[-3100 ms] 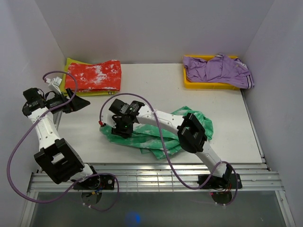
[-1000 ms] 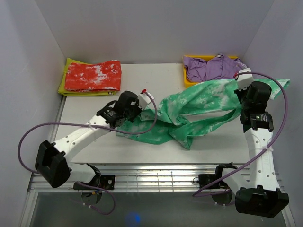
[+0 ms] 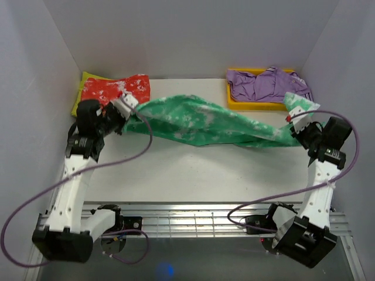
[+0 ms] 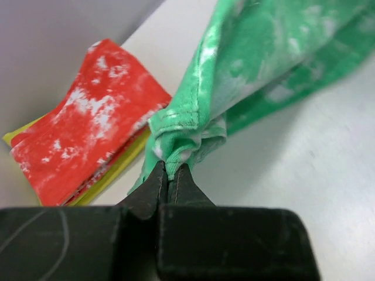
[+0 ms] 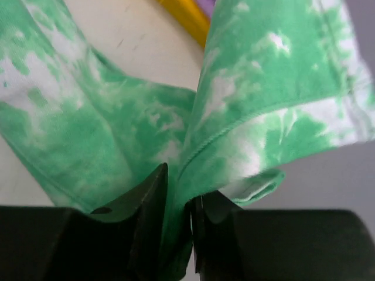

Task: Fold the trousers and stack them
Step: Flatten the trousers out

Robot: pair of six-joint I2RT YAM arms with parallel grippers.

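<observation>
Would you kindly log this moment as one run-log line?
left claw: shut on green tie-dye trousers | right claw: shut on opposite end | cloth: stretched between both claws

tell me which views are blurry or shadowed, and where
Top external: even, sharp light, with only a faint shadow under the trousers on the table. Left wrist: the left hand is a dark, featureless mass; the cloth it pinches is crisp. Right wrist: everything is soft, the cloth by the right hand too close, the yellow tray a blur.
</observation>
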